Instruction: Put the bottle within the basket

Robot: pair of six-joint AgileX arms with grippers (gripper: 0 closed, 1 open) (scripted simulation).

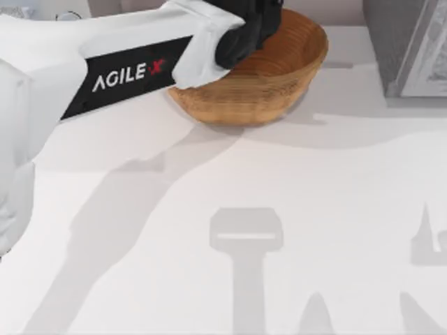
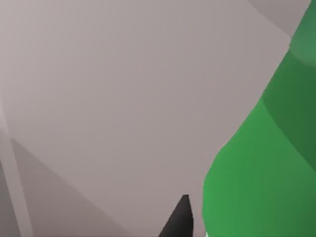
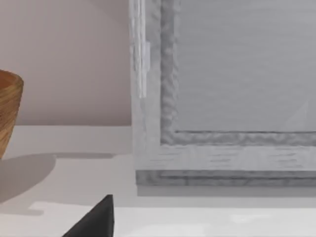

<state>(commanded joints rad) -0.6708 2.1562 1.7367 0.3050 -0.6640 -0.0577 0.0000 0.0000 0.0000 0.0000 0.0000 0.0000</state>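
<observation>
The left arm reaches across the top view to the basket, its dark left tool hanging over the basket's bowl at the far side of the counter. In the left wrist view the bottle sits close against that tool, green body beside a dark fingertip, so I judge it gripped, carried and now poised above the basket: the delivery step. The next move calls for lowering a little and letting go so the bottle drops inside the woven wall rather than on its rim. The right arm is parked off to the right; its wrist view shows one dark fingertip, and I cannot tell how wide that tool stands. The counter is plain white, crossed by arm shadows; a pale grey framed box stands at its far right corner before a beige wall.
</observation>
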